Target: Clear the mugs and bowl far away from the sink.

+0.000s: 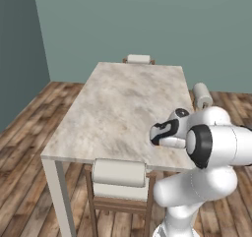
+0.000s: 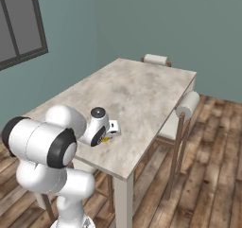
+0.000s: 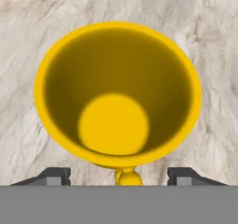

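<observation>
While the gripper [image 3: 119, 177] hangs with jaws spread and empty over the yellow mug [image 3: 117, 94] standing upright on the marble table [image 1: 118, 103], that mug looks light, rigid and glossy-slick, best pinched at its handle [image 3: 126, 176].

Home dining room: marble table [image 1: 123, 108], chairs [image 1: 119, 181], wood floor [image 2: 212, 175].
</observation>
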Controlling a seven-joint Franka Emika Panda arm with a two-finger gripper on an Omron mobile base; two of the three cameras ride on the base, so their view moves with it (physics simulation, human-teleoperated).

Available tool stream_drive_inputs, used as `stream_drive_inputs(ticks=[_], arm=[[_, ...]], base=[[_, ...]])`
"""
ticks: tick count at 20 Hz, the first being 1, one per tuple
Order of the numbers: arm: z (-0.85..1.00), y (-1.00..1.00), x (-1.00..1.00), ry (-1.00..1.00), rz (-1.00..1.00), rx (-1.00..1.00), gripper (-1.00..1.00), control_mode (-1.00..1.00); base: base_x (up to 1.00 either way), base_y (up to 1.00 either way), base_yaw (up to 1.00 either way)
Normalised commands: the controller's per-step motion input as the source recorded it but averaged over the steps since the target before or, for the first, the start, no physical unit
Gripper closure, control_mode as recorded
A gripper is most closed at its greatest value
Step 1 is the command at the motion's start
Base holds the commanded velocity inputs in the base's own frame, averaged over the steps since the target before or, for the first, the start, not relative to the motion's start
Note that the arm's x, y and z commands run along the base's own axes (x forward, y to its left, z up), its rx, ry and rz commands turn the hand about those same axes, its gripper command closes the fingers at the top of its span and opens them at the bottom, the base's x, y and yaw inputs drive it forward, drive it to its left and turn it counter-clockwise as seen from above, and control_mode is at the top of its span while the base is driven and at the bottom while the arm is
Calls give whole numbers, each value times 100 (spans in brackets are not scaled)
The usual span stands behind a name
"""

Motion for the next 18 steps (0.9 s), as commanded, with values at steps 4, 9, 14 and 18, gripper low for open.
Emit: stream_drive_inputs(ticks=[4,9,14,18], arm=[[34,0,-1,0,0,0,-100,-100],[46,0,-9,-1,0,0,-100,-100],[42,0,-4,-8,0,-1,-100,-100],[69,1,-23,0,1,0,-100,-100]], base=[[0,0,0],[0,0,0],[0,0,0],[0,0,0]])
